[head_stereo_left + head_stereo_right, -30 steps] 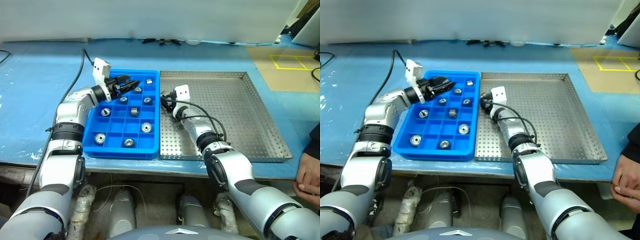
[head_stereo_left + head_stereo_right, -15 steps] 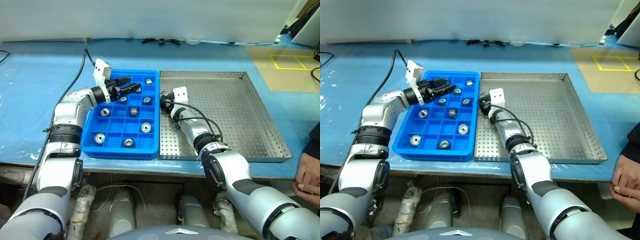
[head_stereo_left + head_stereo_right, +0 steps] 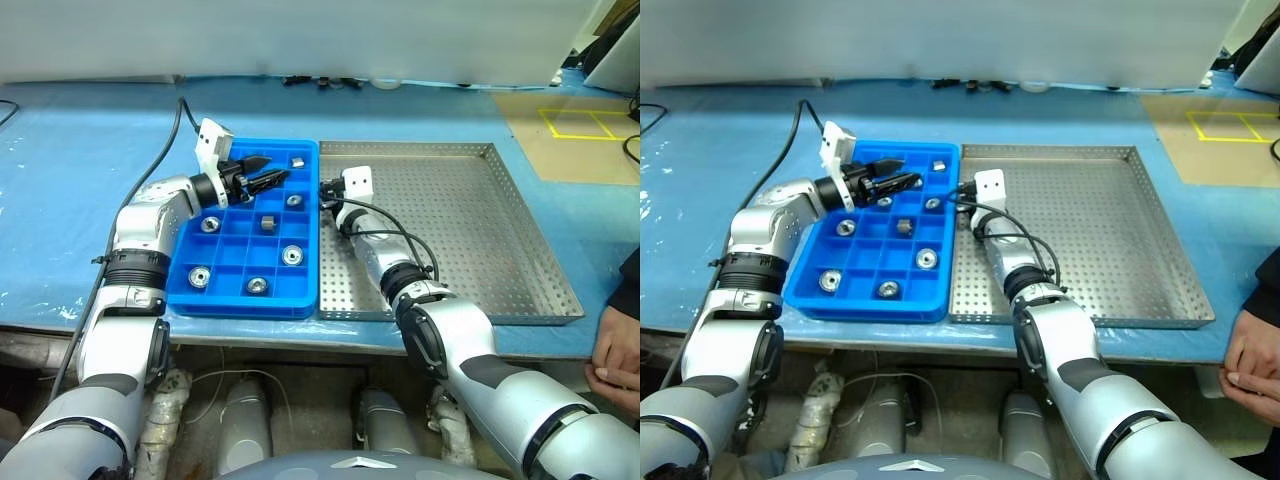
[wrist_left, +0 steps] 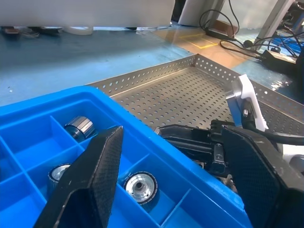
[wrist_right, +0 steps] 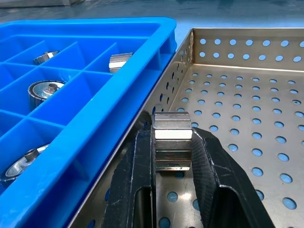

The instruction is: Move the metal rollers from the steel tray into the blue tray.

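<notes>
My right gripper is shut on one of the metal rollers, a silver hex-sided piece. It holds the piece just over the steel tray, at that tray's left rim beside the blue tray's wall. In the head views this gripper sits at the seam between the trays. The blue tray holds several rollers in separate compartments, such as one near the front. My left gripper hovers open and empty over the blue tray's back rows, pointing toward the right gripper.
A person's hand rests at the table's front right edge. Black cables run from my left wrist across the blue table cover. Small dark items lie at the far edge. Yellow floor tape shows at the back right.
My right gripper's fingers have closed on a roller at the steel tray's left rim. My left gripper stays open over the blue tray, barely shifted.
</notes>
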Robot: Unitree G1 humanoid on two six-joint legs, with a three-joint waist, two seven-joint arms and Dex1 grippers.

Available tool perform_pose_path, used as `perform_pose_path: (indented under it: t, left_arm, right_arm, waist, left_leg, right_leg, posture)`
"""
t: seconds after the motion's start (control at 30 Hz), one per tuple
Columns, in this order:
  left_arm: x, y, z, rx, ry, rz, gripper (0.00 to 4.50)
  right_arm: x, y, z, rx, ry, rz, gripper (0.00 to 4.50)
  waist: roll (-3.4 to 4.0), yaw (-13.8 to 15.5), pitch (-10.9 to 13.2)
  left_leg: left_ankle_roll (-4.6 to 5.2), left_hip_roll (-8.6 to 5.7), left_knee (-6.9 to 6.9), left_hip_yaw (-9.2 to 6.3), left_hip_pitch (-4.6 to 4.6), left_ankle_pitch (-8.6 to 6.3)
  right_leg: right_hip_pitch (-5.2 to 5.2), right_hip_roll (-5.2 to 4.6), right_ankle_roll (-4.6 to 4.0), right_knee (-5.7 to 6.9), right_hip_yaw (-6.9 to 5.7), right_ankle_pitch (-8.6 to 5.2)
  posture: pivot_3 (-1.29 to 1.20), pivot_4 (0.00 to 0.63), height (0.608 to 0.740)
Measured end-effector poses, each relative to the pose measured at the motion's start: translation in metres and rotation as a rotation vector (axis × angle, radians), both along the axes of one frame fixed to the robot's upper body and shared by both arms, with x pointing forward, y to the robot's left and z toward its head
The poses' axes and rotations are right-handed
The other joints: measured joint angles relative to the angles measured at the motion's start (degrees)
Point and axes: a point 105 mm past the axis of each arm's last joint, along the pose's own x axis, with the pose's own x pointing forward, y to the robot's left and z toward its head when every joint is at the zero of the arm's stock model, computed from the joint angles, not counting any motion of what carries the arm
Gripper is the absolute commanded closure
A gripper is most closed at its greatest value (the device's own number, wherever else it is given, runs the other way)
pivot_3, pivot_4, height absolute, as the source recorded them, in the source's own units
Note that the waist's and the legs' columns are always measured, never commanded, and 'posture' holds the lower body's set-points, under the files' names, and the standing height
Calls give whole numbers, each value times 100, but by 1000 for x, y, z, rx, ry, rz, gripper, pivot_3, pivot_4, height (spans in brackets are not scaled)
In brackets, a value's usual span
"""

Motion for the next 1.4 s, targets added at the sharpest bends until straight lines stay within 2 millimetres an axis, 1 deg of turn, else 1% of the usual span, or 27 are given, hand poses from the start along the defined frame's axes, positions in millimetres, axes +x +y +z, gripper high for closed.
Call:
perform_pose_path:
  t: [0.23,0.33,0.4,0.5,0.53,0.63,0.7,0.77,0.8,0.9,0.97,1.07,1.13,1.2,1.23,1.27,1.3,1.33,1.37,1.4]
  left_arm:
    - [-1,0,-3,1,15,-1,1030]
    - [-1,-1,-3,1,18,-8,1030]
    - [-2,-2,-4,0,24,-21,1030]
    - [-8,-7,-8,-1,33,-62,1030]
    - [-10,-9,-9,-3,39,-75,1030]
    - [-12,-15,-11,-8,47,-103,1030]
    - [-13,-18,-12,-13,50,-115,1030]
    - [-14,-23,-13,-14,54,-131,1030]
    - [-14,-24,-14,-14,55,-136,1030]
    - [-14,-29,-14,-17,61,-154,1030]
    - [-13,-31,-15,-19,65,-160,1030]
    - [-11,-32,-15,-18,62,-164,1030]
    - [-11,-33,-15,-20,64,-171,1030]
    - [-11,-35,-16,-21,64,-182,1030]
    - [-12,-37,-16,-18,65,-188,1030]
    - [-12,-37,-17,-15,66,-189,1030]
    - [-12,-37,-17,-13,66,-190,1030]
    - [-12,-38,-17,-11,66,-193,1030]
    - [-12,-38,-17,-10,67,-194,1030]
    - [-12,-37,-17,-7,67,-194,1030]
  right_arm:
    - [0,-3,0,-7,-3,5,3854]
    - [-1,-14,0,-9,-24,14,3854]
    - [-4,-26,0,-5,-46,27,3854]
    - [-18,-51,-5,0,-68,33,3854]
    - [-27,-61,-7,-4,-68,30,3854]
    - [-50,-81,-5,-20,-52,25,3854]
    - [-63,-88,-3,-36,-35,25,3854]
    - [-80,-89,3,-32,-19,43,3854]
    - [-85,-89,5,-28,-12,54,3854]
    - [-111,-80,13,17,12,135,3854]
    - [-125,-74,14,32,38,194,3854]
    - [-131,-75,5,24,86,204,3854]
    - [-132,-77,1,7,101,198,3854]
    - [-130,-83,-5,-37,111,168,3854]
    - [-128,-88,-12,-75,124,139,3504]
    - [-127,-92,-14,-101,116,120,3134]
    - [-126,-95,-15,-133,109,103,2893]
    - [-126,-99,-21,-150,125,89,2598]
    - [-128,-102,-28,-148,154,81,2353]
    - [-132,-102,-34,-135,180,90,1994]
  waist:
    - [0,-2,0]
    - [0,21,0]
    - [0,45,0]
    - [0,78,1]
    - [-1,87,1]
    - [-1,97,1]
    - [-1,92,1]
    - [-1,58,2]
    - [-1,33,2]
    - [0,-9,2]
    - [0,-9,2]
    - [0,-8,2]
    - [0,-9,2]
    - [-1,-8,2]
    - [-1,-7,2]
    - [0,-5,2]
    - [-1,-4,1]
    - [-1,1,1]
    - [-1,6,1]
    - [0,5,2]
  left_leg:
    - [0,-1,-1,0,0,0]
    - [0,-1,-2,0,-5,0]
    - [2,-5,-2,0,-11,-1]
    - [9,-10,-3,1,-18,-4]
    - [10,-10,-4,1,-19,-5]
    - [8,-5,-12,1,-13,-4]
    - [3,-3,-19,2,-5,-2]
    - [-1,-2,-26,3,2,1]
    - [-3,-3,-29,3,5,2]
    - [-6,-5,-37,4,16,3]
    - [-6,-5,-44,8,23,3]
    - [-6,-10,-50,12,22,3]
    - [-6,-14,-56,14,22,3]
    - [-5,-16,-59,15,19,2]
    - [-4,-16,-60,15,18,2]
    - [-4,-17,-61,15,18,2]
    - [-4,-17,-61,15,20,1]
    - [-3,-17,-61,15,21,1]
    - [-3,-18,-61,15,21,1]
    - [-2,-18,-61,15,21,0]
  right_leg:
    - [0,0,0,0,1,0]
    - [0,-1,0,-6,-3,0]
    - [2,-4,0,-14,-5,0]
    - [3,-3,1,-26,-8,1]
    - [2,-1,2,-29,-9,1]
    - [2,0,2,-32,-8,1]
    - [3,0,2,-32,-6,1]
    - [5,1,2,-36,0,0]
    - [5,1,2,-40,2,0]
    - [8,2,3,-46,11,0]
    - [13,2,3,-55,15,0]
    - [13,0,4,-64,18,0]
    - [13,-1,4,-73,20,0]
    - [13,-2,4,-79,19,0]
    - [13,-2,4,-82,18,0]
    - [13,-3,4,-83,17,0]
    - [16,-2,4,-84,17,0]
    - [19,-3,4,-85,15,0]
    - [19,-5,4,-84,15,0]
    - [18,-5,4,-84,16,0]
  posture:
    - [-123,150,740]
    - [-137,150,740]
    - [-151,150,740]
    - [-169,150,740]
    - [-173,150,740]
    - [-192,150,740]
    - [-204,150,740]
    - [-216,150,740]
    - [-218,150,740]
    - [-239,150,740]
    - [-242,150,740]
    - [-250,150,740]
    - [-253,150,740]
    - [-253,150,740]
    - [-252,150,740]
    - [-253,150,740]
    - [-255,150,740]
    - [-256,150,740]
    - [-256,150,740]
    - [-258,150,740]
